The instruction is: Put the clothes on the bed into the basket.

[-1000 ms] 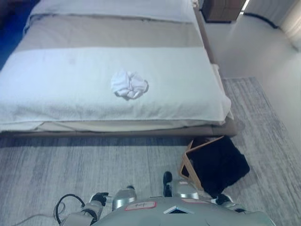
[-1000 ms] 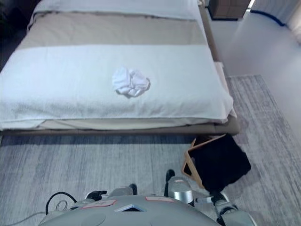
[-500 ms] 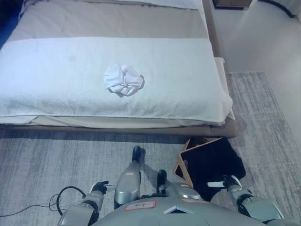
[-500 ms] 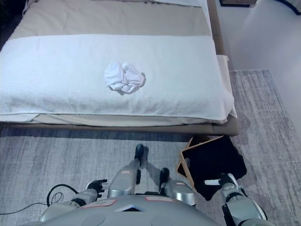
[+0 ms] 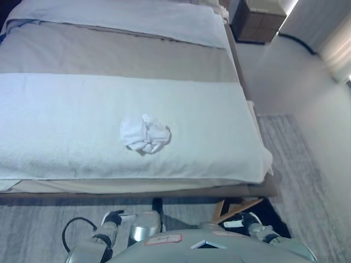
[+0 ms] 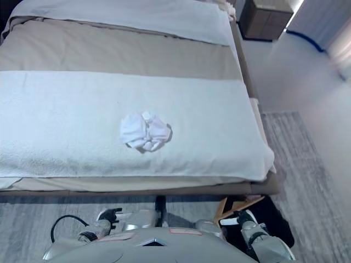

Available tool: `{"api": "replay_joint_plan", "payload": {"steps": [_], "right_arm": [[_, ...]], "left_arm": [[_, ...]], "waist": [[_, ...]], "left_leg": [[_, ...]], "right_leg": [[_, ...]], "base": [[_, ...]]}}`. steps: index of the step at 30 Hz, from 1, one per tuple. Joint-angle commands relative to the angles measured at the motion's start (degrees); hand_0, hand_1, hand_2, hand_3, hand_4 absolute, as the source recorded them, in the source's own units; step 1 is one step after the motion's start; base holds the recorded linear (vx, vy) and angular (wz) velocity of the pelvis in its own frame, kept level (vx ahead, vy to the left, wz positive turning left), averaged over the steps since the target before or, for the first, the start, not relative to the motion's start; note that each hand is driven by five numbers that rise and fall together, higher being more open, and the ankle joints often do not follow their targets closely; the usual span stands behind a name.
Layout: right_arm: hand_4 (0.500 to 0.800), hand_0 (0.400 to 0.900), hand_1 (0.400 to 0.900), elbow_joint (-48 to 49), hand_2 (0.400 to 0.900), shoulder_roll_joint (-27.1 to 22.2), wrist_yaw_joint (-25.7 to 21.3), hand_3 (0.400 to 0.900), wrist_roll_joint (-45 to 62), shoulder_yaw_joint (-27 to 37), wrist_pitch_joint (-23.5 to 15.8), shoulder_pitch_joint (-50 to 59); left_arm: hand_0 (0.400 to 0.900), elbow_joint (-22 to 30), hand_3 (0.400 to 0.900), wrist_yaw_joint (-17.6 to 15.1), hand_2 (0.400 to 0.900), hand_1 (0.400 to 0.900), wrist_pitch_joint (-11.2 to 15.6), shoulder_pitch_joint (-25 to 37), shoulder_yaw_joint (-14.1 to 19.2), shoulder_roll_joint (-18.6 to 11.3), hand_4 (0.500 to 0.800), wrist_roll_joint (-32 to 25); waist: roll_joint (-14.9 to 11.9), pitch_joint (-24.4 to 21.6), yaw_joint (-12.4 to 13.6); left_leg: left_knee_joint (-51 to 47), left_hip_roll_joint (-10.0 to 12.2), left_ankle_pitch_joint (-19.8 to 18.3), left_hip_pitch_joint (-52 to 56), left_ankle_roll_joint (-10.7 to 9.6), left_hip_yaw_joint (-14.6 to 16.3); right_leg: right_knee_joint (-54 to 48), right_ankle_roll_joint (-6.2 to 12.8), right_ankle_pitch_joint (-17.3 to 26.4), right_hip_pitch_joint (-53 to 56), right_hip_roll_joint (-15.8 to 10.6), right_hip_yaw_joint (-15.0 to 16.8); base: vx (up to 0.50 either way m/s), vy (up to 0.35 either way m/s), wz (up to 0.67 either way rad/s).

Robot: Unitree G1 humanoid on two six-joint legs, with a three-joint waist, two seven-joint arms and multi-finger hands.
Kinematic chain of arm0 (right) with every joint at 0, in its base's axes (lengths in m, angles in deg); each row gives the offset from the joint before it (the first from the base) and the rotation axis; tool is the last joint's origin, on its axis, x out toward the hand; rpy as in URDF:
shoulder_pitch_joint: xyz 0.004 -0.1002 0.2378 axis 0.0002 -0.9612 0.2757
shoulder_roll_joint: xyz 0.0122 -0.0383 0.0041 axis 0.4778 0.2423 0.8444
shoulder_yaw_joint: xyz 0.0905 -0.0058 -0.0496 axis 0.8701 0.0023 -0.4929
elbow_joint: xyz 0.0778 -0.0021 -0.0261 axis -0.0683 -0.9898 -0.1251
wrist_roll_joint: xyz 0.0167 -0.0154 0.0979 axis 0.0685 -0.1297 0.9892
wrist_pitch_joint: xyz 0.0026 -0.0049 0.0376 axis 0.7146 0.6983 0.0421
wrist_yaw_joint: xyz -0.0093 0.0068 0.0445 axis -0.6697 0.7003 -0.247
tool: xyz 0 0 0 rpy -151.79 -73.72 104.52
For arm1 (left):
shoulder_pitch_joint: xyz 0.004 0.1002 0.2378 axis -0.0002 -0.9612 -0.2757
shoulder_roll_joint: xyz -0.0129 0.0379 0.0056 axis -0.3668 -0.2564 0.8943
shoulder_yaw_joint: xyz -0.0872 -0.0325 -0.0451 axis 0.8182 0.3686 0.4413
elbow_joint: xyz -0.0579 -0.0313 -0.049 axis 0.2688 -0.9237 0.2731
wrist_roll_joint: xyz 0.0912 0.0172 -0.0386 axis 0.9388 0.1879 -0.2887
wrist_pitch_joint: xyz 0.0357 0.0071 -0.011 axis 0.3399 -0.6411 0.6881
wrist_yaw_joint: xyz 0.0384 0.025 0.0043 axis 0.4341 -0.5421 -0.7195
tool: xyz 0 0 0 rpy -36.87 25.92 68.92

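Observation:
A crumpled white garment (image 5: 145,136) lies in a small heap on the white blanket of the bed (image 5: 66,104), a little left of centre and near the front edge. The basket (image 5: 237,206), a wooden frame with a black liner, stands on the floor at the bed's front right corner, mostly hidden at the bottom of the view. My left hand (image 5: 112,219) hangs low at the bottom left, fingers relaxed and holding nothing. My right hand (image 5: 242,221) is low at the bottom right, just over the basket's near side, open and apart from the garment.
A beige sheet band (image 5: 115,55) and a white pillow area (image 5: 120,16) lie farther up the bed. A dark wooden nightstand (image 5: 258,22) stands at the back right. Grey carpet (image 5: 299,164) runs along the bed's right side and front.
The whole view has shifted: the bed now fills more of it and the basket has slid to the bottom edge. The garment lies where it was. Both hands stay low.

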Motion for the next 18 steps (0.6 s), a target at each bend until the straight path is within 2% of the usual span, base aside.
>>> {"api": "replay_joint_plan", "payload": {"steps": [1, 3, 4, 6, 7, 8, 9, 10, 13, 15, 18], "right_arm": [[0.800, 0.900, 0.900, 2.6, 0.900, -4.0, -1.7, 0.900, -1.3, -1.5, 0.3, 2.7], [0.800, 0.900, 0.900, 3.9, 0.900, -4.3, -2.4, 0.900, -2.2, -2.2, 0.1, 3.4], [0.800, 0.900, 0.900, 6.1, 0.900, -4.7, -2.4, 0.900, -2.9, -2.9, 0.0, 4.3], [0.800, 0.900, 0.900, 8.8, 0.900, -5.6, -3.1, 0.900, -4.5, -3.7, -0.2, 6.7], [0.800, 0.900, 0.900, 12.2, 0.900, -6.8, -3.8, 0.900, -6.1, -4.5, -0.1, 7.9], [0.800, 0.900, 0.900, 14.8, 0.900, -7.6, -4.0, 0.900, -8.2, -5.6, -0.3, 8.5], [0.800, 0.900, 0.900, 16.4, 0.900, -8.6, -4.6, 0.900, -9.2, -6.3, -0.1, 10.5], [0.800, 0.900, 0.900, 19.5, 0.900, -10.1, -5.0, 0.900, -11.1, -7.0, -0.2, 12.2], [0.800, 0.900, 0.900, 20.8, 0.900, -13.3, -5.1, 0.900, -13.9, -10.1, 0.2, 20.8], [0.800, 0.900, 0.900, 20.4, 0.900, -12.6, -4.7, 0.900, -13.7, -12.2, 0.0, 26.1], [0.800, 0.900, 0.900, 17.9, 0.900, -8.6, -4.8, 0.900, -12.7, -16.2, 0.7, 34.6]], "left_arm": [[0.900, 0.6, 0.900, -0.2, 0.900, 0.900, -0.8, -0.7, 1.2, -2.2, 0.800, 1.0], [0.900, 0.5, 0.900, -0.5, 0.900, 0.900, -0.4, -0.8, 1.4, -2.3, 0.800, 1.1], [0.900, 0.6, 0.900, -0.8, 0.900, 0.900, 0.0, -1.1, 1.4, -2.3, 0.800, 1.4], [0.900, 0.6, 0.900, -1.3, 0.900, 0.900, 0.5, -1.4, 2.1, -2.6, 0.800, 1.8], [0.900, 0.2, 0.900, -1.6, 0.900, 0.900, 0.4, -1.9, 2.7, -3.0, 0.800, 2.3], [0.900, 0.4, 0.900, -2.0, 0.900, 0.900, 0.7, -2.6, 3.1, -3.1, 0.800, 2.6], [0.900, 0.9, 0.900, -2.4, 0.900, 0.900, 0.8, -2.6, 3.0, -2.7, 0.800, 2.4], [0.900, 0.6, 0.900, -2.4, 0.900, 0.900, 0.9, -2.7, 2.7, -2.3, 0.800, 3.0], [0.900, 0.6, 0.900, -3.5, 0.900, 0.900, 1.2, -3.9, 2.2, -1.7, 0.800, 2.3], [0.900, 0.5, 0.900, -3.6, 0.900, 0.900, 1.4, -4.4, 1.5, -1.0, 0.800, 2.1], [0.900, -0.7, 0.900, -4.4, 0.900, 0.900, 0.8, -3.4, -0.1, -0.1, 0.800, 1.2]], "waist": [[2.4, 4.8, 0.1], [2.7, 5.0, -0.5], [2.4, 5.1, -0.7], [2.0, 5.7, -1.3], [1.8, 6.2, -1.8], [1.5, 6.0, -0.9], [1.0, 6.2, -0.5], [0.8, 6.0, -0.8], [1.5, 4.8, 0.2], [1.7, 4.4, 0.9], [1.8, 4.7, 2.2]], "left_leg": [[1.3, 2.5, -0.1, -1.8, -5.7, -0.9], [0.4, 2.9, -1.5, 1.0, -6.4, -1.6], [0.0, 2.7, -2.3, 2.3, -6.9, -2.1], [-0.4, 3.0, -3.5, 4.3, -7.7, -2.4], [-0.4, 3.1, -4.0, 5.2, -7.9, -2.8], [-0.4, 2.9, -4.0, 5.4, -7.9, -2.5], [-0.4, 2.9, -4.3, 5.5, -8.0, -1.9], [-0.4, 2.9, -4.5, 5.1, -8.4, -2.8], [-0.4, 3.6, -3.9, 3.8, -9.5, -4.2], [-0.4, 4.0, -3.9, 3.3, -9.8, -4.8], [-0.4, 4.7, -3.2, 2.1, -10.5, -5.3]], "right_leg": [[-13.7, -0.53, 15.2, -0.3, -0.2, -4.2], [-23.3, -0.44, 12.9, -1.1, -1.5, -8.0], [-30.6, 0.28, 14.5, -2.1, -2.1, -8.6], [-36.9, 2.04, 18.2, -4.1, -2.9, -6.5], [-36.0, 2.67, 18.7, -4.8, -2.4, -3.4], [-34.4, 2.75, 17.5, -3.4, -3.2, -5.1], [-35.5, 2.92, 18.2, -2.8, -3.8, -6.1], [-36.5, 2.65, 18.0, -2.0, -3.6, -5.6], [-38.3, 2.62, 18.6, -0.4, -3.7, -8.8], [-38.7, 2.70, 18.4, 0.3, -3.7, -10.3], [-38.7, 2.48, 17.9, 0.3, -3.5, -11.2]], "base": [[0.33, 0.007, 0.31], [0.34, -0.102, 0.20], [0.32, -0.161, 0.14], [0.26, -0.151, 0.13], [0.18, -0.128, 0.02], [0.12, -0.118, 0.00], [0.11, -0.131, 0.18], [0.10, -0.142, 0.41], [0.10, -0.118, 0.46], [0.06, -0.074, 0.18], [0.01, -0.058, 0.17]]}}
